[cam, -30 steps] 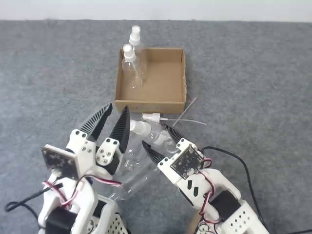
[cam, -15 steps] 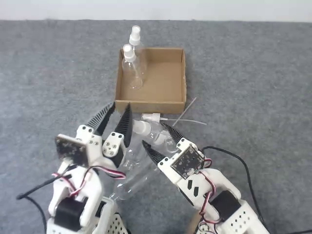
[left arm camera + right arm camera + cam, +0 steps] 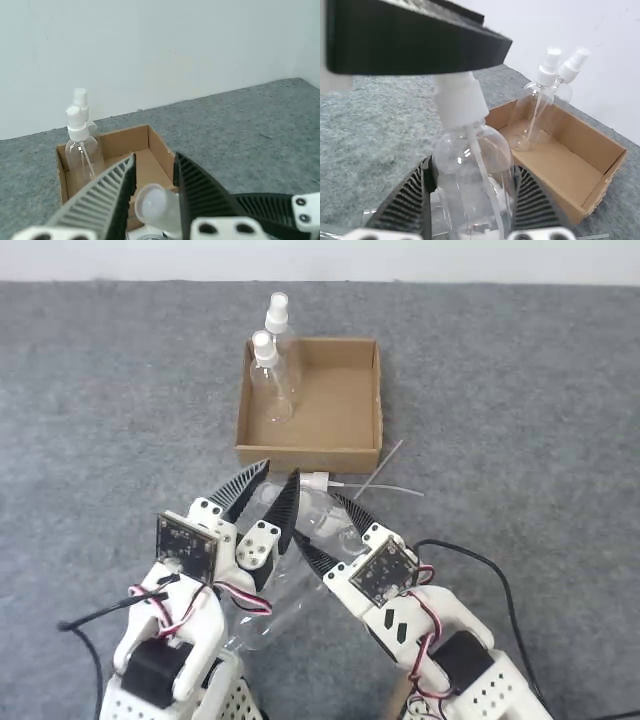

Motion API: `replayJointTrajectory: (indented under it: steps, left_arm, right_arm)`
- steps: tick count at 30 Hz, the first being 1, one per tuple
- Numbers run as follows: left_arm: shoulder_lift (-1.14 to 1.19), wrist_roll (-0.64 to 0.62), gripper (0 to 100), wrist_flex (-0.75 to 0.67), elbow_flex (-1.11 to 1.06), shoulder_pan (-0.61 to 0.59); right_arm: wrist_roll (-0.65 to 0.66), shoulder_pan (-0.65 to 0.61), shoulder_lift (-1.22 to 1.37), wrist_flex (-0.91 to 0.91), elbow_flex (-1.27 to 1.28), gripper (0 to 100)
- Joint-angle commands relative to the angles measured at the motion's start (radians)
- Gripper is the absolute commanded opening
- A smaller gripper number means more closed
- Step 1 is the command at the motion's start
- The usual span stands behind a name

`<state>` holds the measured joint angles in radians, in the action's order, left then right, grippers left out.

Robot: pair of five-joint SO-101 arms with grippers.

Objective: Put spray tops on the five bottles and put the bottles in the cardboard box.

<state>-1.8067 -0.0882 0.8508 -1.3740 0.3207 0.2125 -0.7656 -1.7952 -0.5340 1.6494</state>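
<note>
My right gripper [image 3: 318, 518] is shut on a clear bottle [image 3: 470, 165] and holds it upright, just in front of the cardboard box [image 3: 305, 455]. A white spray top [image 3: 460, 97] sits on the bottle's neck, its tube hanging inside. My left gripper [image 3: 279, 472] is open, with its fingers close on either side of that spray top [image 3: 152, 202]. One left finger [image 3: 420, 35] crosses above the top in the right wrist view. Two capped bottles [image 3: 270, 380] stand at the box's back left corner.
A loose spray top [image 3: 318, 480] with its thin tube lies on the grey carpet in front of the box, and another tube [image 3: 382, 466] lies beside it. Clear uncapped bottles [image 3: 265, 615] lie between the two arm bases. The box floor [image 3: 145, 167] is bare on its right side.
My left gripper has swung right and forward, from beside the held bottle to around its spray top. The right gripper and bottle have stayed put.
</note>
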Motion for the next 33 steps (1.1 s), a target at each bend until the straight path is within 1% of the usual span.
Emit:
replayJointTrajectory:
  steps: [1, 8, 14, 17, 20, 25, 29, 33]
  left_arm:
    - [-0.012, 0.009, 11, -0.014, 0.041, -0.005]
    - [-0.012, 0.006, 11, 0.054, 0.143, -0.005]
    - [-0.012, 0.005, 11, 0.08, 0.208, -0.014]
    - [-0.012, -0.028, 11, 0.101, 0.252, -0.058]
    - [-0.012, -0.072, 11, 0.106, 0.263, -0.129]
    - [-0.012, -0.094, 11, 0.106, 0.248, -0.221]
    - [-0.012, -0.092, 11, 0.092, 0.203, -0.255]
    - [-0.012, -0.091, 11, 0.043, 0.142, -0.255]
  right_arm:
    - [-0.009, 0.012, -0.022, -0.001, -0.08, 0.6]
    - [-0.008, 0.013, -0.021, 0.005, -0.071, 0.6]
    - [-0.006, 0.013, -0.021, 0.007, -0.064, 0.6]
    - [-0.006, 0.013, -0.021, 0.007, -0.064, 0.6]
    - [-0.008, 0.016, -0.021, 0.007, -0.066, 0.6]
    - [-0.008, 0.018, -0.021, 0.012, -0.075, 0.6]
    - [-0.008, 0.016, -0.021, 0.027, -0.083, 0.6]
    - [-0.008, 0.013, -0.021, 0.035, -0.084, 0.6]
